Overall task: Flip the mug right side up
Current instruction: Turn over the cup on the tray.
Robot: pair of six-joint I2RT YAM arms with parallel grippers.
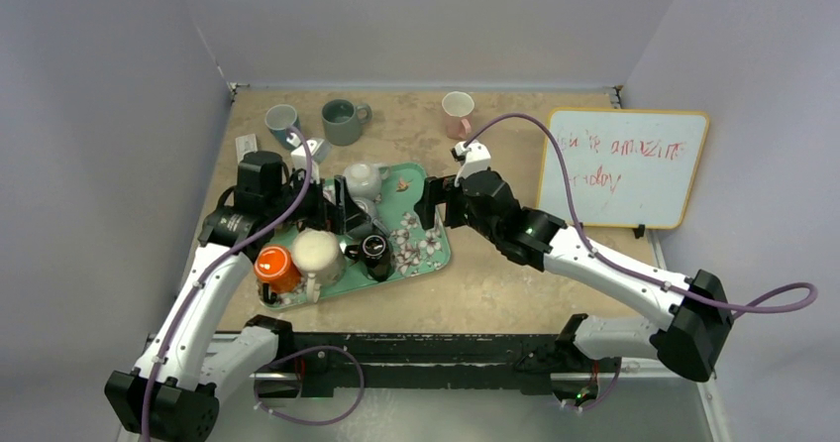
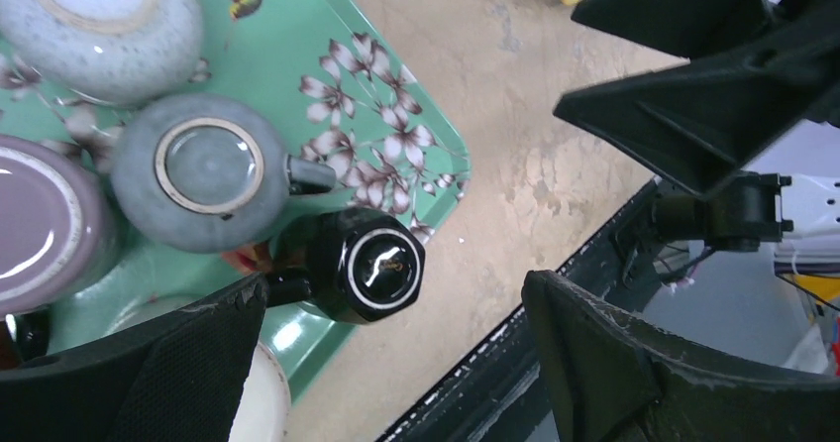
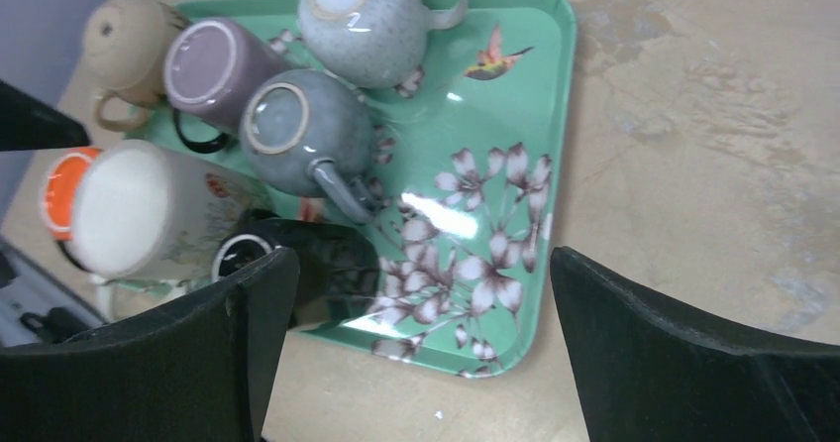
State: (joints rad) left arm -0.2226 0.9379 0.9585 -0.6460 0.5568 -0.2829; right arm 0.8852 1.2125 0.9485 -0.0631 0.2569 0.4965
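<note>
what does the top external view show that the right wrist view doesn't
Only top external: the whiteboard, plus the blue mug, green mug and pink mug upright at the far edge. Only right wrist: the mauve mug, base up, and the tan mug, hidden overhead by the left arm. Both: the green tray, speckled mug, black mug.

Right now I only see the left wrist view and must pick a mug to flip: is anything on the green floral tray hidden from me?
Observer: Yes: an orange mug sits at the green floral tray's near-left corner, beside a large cream mug.
Operator: Anything else on it?
Observer: A tan mug beside the mauve upside-down mug, clear in the right wrist view.
Operator: Any mugs off the tray?
Observer: Three stand upright at the table's far edge: a blue-grey mug, a grey-green mug, a pink mug.
</note>
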